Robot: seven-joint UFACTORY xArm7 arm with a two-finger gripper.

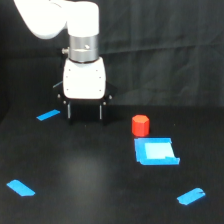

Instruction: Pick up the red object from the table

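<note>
The red object (pixel 140 125) is a small red-orange faceted block standing upright on the black table (pixel 90 170), right of centre in the exterior view. It touches or nearly touches the far edge of a flat blue square piece (pixel 156 151). My gripper (pixel 85 114) hangs from the white arm to the exterior view's left of the block, well apart from it. Its dark fingers (pixel 69 111) point down and blend into the dark background. Nothing shows between them, and I cannot make out whether they are open or shut.
Three blue tape strips lie on the table: one beside the gripper at the left (pixel 48 115), one at the near left (pixel 20 188), one at the near right (pixel 191 196). A black cloth backdrop (pixel 160 50) hangs behind.
</note>
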